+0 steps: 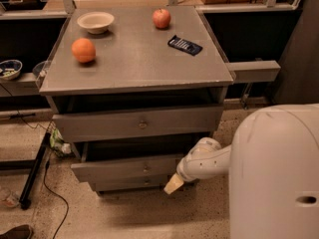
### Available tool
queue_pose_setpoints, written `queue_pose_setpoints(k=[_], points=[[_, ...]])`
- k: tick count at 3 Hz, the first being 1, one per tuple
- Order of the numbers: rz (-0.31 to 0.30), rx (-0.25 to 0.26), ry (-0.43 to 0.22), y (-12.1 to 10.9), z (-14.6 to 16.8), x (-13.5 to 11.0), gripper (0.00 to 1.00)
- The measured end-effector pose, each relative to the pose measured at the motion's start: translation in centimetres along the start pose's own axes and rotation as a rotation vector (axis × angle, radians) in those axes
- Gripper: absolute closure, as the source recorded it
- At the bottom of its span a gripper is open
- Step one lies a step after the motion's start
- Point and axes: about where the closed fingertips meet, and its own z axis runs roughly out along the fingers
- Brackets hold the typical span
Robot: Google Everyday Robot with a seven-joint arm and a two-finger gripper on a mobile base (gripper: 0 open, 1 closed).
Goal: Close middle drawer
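The tool (173,184) hangs low, at the right end of the middle drawer (124,167). The drawer lies just to the tool's left, pulled partway out, and I cannot tell whether the tool is open or closed. Well above the tool, the tabletop (134,63) carries an orange (83,50), a bowl (95,21), an apple (161,18) and a dark packet (185,45).

The gripper (173,184) shows only as a pale tip at the right end of the middle drawer (124,168) front, and the arm (204,161) covers that corner. The white body (274,173) runs off the right and bottom edges. A shoe (15,232) is cut off at the bottom-left corner.
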Motion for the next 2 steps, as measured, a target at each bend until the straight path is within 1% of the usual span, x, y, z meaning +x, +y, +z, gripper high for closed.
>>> queue_pose_setpoints(k=[1,2], points=[[0.0,0.0,0.0,0.0,0.0,0.0,0.26],[0.0,0.0,0.0,0.0,0.0,0.0,0.57]])
